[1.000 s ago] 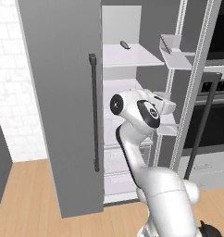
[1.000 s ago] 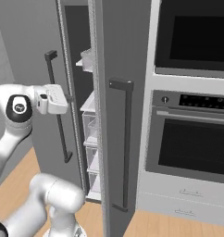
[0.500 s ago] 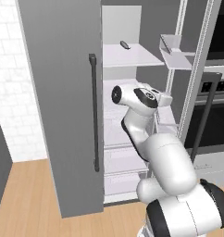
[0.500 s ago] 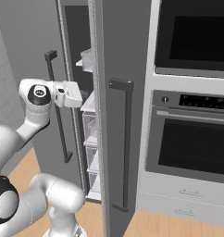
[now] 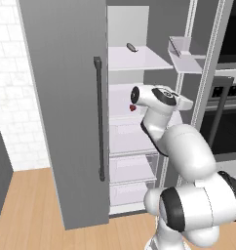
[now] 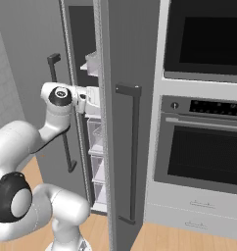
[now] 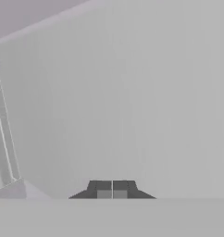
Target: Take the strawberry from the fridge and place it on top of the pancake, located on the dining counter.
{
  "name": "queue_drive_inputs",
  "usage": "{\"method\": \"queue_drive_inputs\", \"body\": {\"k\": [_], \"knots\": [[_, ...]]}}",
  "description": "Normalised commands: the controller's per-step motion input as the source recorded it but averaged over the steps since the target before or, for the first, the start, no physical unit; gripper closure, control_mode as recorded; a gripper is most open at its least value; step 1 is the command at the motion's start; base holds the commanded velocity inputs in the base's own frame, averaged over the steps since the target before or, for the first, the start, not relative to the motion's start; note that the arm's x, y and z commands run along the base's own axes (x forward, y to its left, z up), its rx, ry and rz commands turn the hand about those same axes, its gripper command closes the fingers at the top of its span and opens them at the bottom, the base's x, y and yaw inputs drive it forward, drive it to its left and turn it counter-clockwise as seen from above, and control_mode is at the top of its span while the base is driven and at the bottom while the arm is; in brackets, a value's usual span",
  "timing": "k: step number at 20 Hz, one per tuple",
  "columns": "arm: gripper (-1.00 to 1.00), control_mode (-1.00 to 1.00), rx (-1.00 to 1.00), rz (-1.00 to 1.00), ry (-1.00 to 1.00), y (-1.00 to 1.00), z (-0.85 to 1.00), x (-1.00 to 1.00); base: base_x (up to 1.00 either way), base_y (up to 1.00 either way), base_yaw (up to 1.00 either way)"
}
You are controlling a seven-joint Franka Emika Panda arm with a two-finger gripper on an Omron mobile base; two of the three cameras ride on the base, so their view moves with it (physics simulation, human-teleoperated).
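Note:
The fridge (image 5: 66,97) stands open, with white shelves and drawers inside. The strawberry (image 5: 132,108), a tiny red berry, rests at the front of the middle shelf, just below and left of my arm's wrist joint. My hand (image 6: 92,100) reaches into the fridge and its tip is hidden behind the right door. In the hand view my gripper (image 7: 112,189) is shut with nothing between its fingertips, and it faces a bare grey inner wall. The pancake and the dining counter are out of view.
The left door with its dark bar handle (image 5: 99,117) is closed. The right door (image 6: 123,73) stands ajar close beside my hand. A small dark object (image 5: 131,47) lies on the top shelf. A built-in oven (image 6: 203,152) stands to the right.
My arm has swung further into the fridge, with the hand moving towards the right door. The strawberry now shows beside the wrist. The gripper has stayed shut.

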Motion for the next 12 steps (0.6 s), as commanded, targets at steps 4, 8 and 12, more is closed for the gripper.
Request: {"method": "queue_drive_inputs", "body": {"k": [4,8,12], "knots": [[1.0,-1.0,0.0,-0.11,0.0,-0.79,-0.02,0.0,0.0,0.0,0.0],[1.0,-1.0,0.0,-0.12,0.0,-0.86,-0.01,-0.34,0.0,0.0,0.0],[1.0,-1.0,0.02,-0.15,0.0,-1.0,-0.04,-0.92,0.0,0.0,0.0]]}}
